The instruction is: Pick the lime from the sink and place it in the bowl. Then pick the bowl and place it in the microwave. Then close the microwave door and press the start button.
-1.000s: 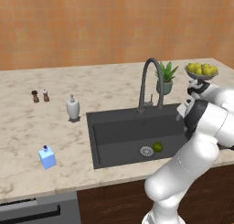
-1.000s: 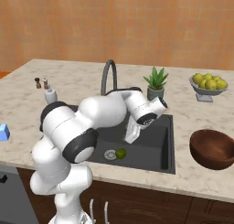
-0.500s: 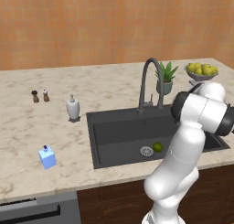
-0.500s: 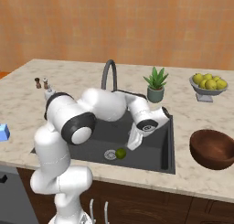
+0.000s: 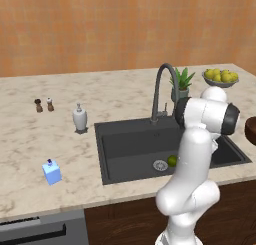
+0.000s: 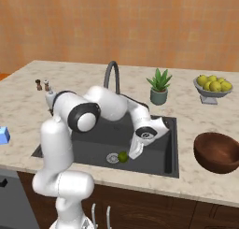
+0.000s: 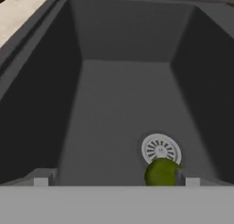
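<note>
Pincer point(image 6: 132, 154) wide open, high over sink point(image 6: 171, 148), well above lime point(image 6: 123, 157) at drain point(image 7: 161, 149); nothing held.

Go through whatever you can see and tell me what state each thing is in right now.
Lime: loose on the sink floor beside the drain.
Bowl: upright on the counter, holds nothing.
Gripper: high over the sink, jaws open, holding nothing.
Faucet: no water running.

Sink point(image 7: 123, 95): dark grey basin, round silver drain point(image 7: 161, 150) on floor. Lime point(image 7: 162, 173): green, touching the drain's near edge.
</note>
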Robot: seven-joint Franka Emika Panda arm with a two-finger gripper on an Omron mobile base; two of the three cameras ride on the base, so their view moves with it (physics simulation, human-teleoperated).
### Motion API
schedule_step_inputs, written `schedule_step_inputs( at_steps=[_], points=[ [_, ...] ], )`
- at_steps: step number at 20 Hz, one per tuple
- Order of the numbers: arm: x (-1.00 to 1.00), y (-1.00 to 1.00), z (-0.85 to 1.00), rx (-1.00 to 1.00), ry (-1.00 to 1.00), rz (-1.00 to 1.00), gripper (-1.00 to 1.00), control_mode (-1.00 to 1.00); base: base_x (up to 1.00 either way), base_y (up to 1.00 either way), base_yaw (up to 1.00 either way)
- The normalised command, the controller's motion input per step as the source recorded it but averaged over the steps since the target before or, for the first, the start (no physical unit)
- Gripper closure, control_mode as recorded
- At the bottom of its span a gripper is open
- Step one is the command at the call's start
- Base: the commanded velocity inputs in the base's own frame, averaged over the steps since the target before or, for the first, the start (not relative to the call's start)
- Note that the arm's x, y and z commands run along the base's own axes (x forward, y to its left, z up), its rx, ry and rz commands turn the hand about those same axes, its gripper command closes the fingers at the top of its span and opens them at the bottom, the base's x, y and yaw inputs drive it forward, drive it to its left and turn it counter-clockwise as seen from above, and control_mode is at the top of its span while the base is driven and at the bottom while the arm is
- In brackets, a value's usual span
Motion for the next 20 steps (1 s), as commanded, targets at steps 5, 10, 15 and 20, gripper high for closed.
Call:
schedule_step_inputs(
  at_steps=[5,10,15,20],
  points=[
    [0.38,0.00,-0.33,0.05,0.01,0.03,-1.00,-1.00,0.00,0.00,0.00],
    [0.43,-0.01,-0.27,0.05,0.00,0.03,-1.00,-1.00,0.00,0.00,0.00],
    [0.44,0.00,-0.17,0.00,0.05,0.00,-1.00,-1.00,0.00,0.00,0.00],
    [0.25,-0.03,-0.32,0.00,0.02,0.01,-1.00,-1.00,0.00,0.00,0.00]
  ],
)
